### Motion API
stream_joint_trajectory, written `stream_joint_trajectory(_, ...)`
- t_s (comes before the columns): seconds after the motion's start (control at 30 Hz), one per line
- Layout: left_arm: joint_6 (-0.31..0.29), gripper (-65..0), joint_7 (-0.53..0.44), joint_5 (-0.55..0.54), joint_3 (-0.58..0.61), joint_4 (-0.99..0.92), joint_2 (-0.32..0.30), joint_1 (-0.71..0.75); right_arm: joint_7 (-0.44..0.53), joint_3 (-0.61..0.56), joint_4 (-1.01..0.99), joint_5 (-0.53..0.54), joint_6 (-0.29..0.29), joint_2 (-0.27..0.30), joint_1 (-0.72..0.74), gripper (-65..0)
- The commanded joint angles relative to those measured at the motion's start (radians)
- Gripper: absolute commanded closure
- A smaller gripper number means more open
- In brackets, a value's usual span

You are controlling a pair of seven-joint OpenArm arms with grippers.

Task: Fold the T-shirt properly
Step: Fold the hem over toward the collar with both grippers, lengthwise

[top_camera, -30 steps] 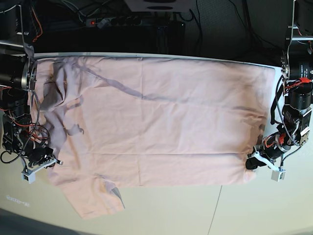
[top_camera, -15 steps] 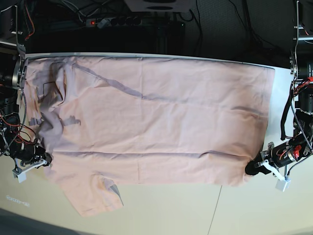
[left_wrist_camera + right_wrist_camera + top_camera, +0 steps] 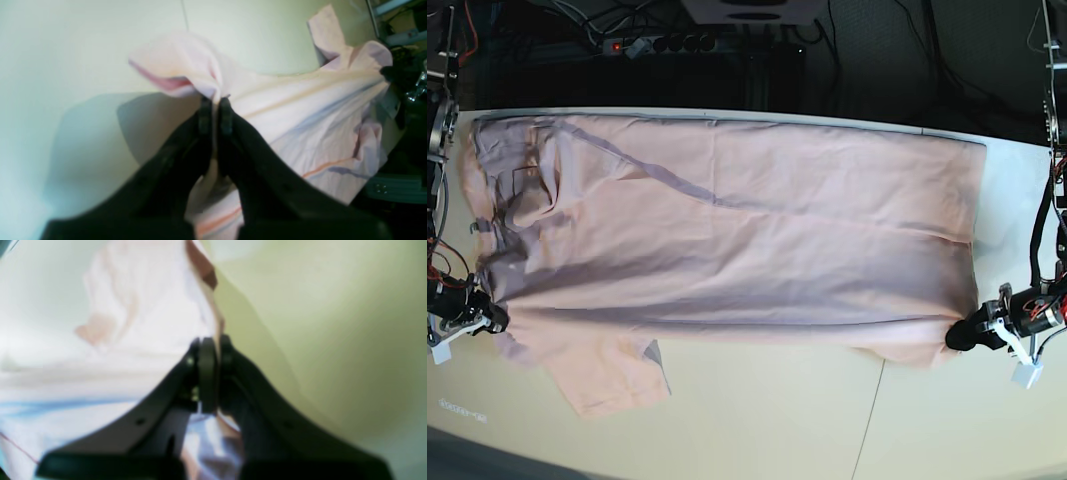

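The pale pink T-shirt (image 3: 737, 240) lies spread wide across the table (image 3: 927, 420), one sleeve spilling toward seven o'clock in the base view. The left gripper (image 3: 962, 338) — at four o'clock — is clamped on the shirt's edge, and the right gripper (image 3: 489, 318) at nine o'clock pinches the same edge's other end, cloth stretched between them.

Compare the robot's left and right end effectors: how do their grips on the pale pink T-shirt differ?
The left end effector pinches the pale pink cotton T-shirt at a plain corner; the right end effector grips near a sleeve. In the base view, left sits at that view's right, right at its left. Both are shut on fabric.
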Motion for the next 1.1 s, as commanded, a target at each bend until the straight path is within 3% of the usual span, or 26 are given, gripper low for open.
stream_joint_trajectory(0.0, -0.02, 0.0, -0.015, -0.015, -0.006, 0.013, -0.026, -0.027, 0.016, 0.006, 0.043, 0.011, 0.086, 0.031, -0.002, 0.0)
stream_joint_trajectory(0.3, -0.02, 0.0, 0.039, -0.074, -0.006, 0.013, -0.034, 0.0, 0.017, 0.116, 0.27, 0.006, 0.085, 0.035, -0.213, 0.0)
stream_joint_trajectory(0.43, -0.02, 0.0, 0.052, -0.087, -0.006, 0.013, -0.033, 0.032, 0.017, 0.171, 0.292, 0.006, 0.085, 0.036, -0.265, 0.0)
stream_joint_trajectory(0.73, -0.02, 0.0, 0.064, -0.119, -0.006, 0.013, -0.036, 0.08, 0.047, 0.174, 0.292, -0.002, 0.085, 0.032, -0.335, 0.0)
stream_joint_trajectory(0.87, -0.02, 0.0, 0.068, -0.119, -0.006, 0.013, -0.036, 0.083, 0.08, 0.174, 0.292, -0.03, 0.085, 0.03, -0.334, 0.0)
stream_joint_trajectory(1.0, -0.02, 0.0, 0.067, -0.119, -0.006, 0.013, -0.035, 0.083, 0.111, 0.174, 0.292, -0.133, 0.081, 0.027, -0.334, 0.0)
stream_joint_trajectory(1.03, -0.02, 0.0, 0.067, -0.12, -0.006, 0.013, -0.035, 0.083, 0.112, 0.174, 0.292, -0.152, 0.081, 0.026, -0.334, -0.6)
stream_joint_trajectory(1.07, -0.02, 0.0, 0.066, -0.122, -0.006, 0.013, -0.035, 0.083, 0.113, 0.174, 0.292, -0.163, 0.081, 0.025, -0.334, -9.6)
